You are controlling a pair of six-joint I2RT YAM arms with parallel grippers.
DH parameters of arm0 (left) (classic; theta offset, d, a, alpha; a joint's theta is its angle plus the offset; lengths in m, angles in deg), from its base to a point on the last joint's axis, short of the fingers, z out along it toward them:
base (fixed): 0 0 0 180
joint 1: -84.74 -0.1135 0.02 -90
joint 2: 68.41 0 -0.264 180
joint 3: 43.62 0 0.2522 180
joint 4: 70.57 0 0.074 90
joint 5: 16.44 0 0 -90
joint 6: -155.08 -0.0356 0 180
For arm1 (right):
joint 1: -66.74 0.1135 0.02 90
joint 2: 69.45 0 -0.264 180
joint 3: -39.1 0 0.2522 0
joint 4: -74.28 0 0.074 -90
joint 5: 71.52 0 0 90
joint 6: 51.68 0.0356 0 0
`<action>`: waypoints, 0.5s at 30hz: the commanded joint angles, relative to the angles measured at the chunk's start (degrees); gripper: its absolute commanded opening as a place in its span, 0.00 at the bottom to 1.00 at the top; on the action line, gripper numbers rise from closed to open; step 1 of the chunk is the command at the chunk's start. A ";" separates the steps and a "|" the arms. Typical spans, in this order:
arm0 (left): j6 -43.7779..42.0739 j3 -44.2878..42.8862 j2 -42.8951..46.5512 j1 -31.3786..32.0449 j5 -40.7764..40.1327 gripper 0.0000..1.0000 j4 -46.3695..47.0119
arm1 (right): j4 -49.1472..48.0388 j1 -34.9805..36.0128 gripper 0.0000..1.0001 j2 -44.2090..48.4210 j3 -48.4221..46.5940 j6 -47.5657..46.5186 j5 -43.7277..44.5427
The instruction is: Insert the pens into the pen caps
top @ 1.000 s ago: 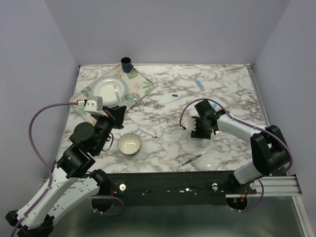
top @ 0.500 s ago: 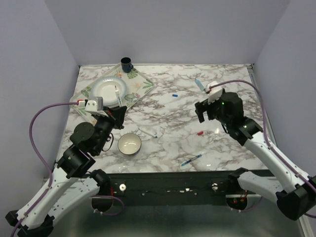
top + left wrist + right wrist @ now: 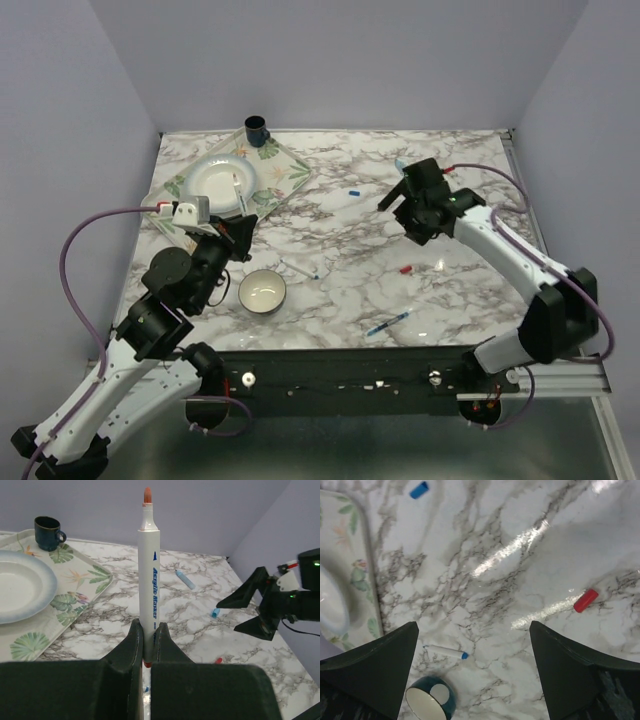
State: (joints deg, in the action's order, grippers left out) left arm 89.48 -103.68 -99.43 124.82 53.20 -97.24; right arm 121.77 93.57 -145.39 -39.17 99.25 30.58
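My left gripper (image 3: pixel 147 632) is clamped shut on the white pen (image 3: pixel 149 580) with the red tip, holding it upright above the marble table (image 3: pixel 340 240). My right gripper (image 3: pixel 473 625) hangs over the table with its fingers spread wide and nothing between them. Below it the red cap (image 3: pixel 585 600) lies flat, well apart from the dark blue cap (image 3: pixel 418 489). A second white pen (image 3: pixel 445 651), blue-ended, lies near the bowl (image 3: pixel 427 702).
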 commanded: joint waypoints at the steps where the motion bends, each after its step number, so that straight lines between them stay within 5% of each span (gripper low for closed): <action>1: -0.85 0.78 0.09 -0.35 0.23 0.00 1.22 | 26.89 -0.55 1.00 -13.78 -9.06 18.92 -0.06; 6: -0.85 0.78 0.35 -0.35 0.32 0.00 1.30 | 19.98 -1.25 1.00 -10.72 -3.70 18.01 1.01; 9: -0.76 0.78 0.18 -0.26 0.76 0.00 1.48 | 26.86 -1.69 1.00 -12.55 -6.06 21.32 0.91; 10: -0.67 0.69 0.18 -0.35 0.93 0.00 1.48 | 28.47 -1.69 0.95 -13.26 -6.41 24.82 0.65; 11: -0.67 0.69 0.09 -0.35 1.28 0.00 1.48 | 28.84 -1.87 0.75 -13.79 -5.81 25.81 -0.40; 15: -0.67 0.69 0.35 -0.35 0.94 0.00 1.31 | 22.72 -2.48 0.60 -15.81 -0.63 29.25 -4.09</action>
State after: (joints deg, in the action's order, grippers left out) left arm 89.46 -103.51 -99.43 124.82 53.52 -97.24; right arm 145.09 91.82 -158.73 -44.00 121.41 29.40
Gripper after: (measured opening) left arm 0.063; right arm 0.653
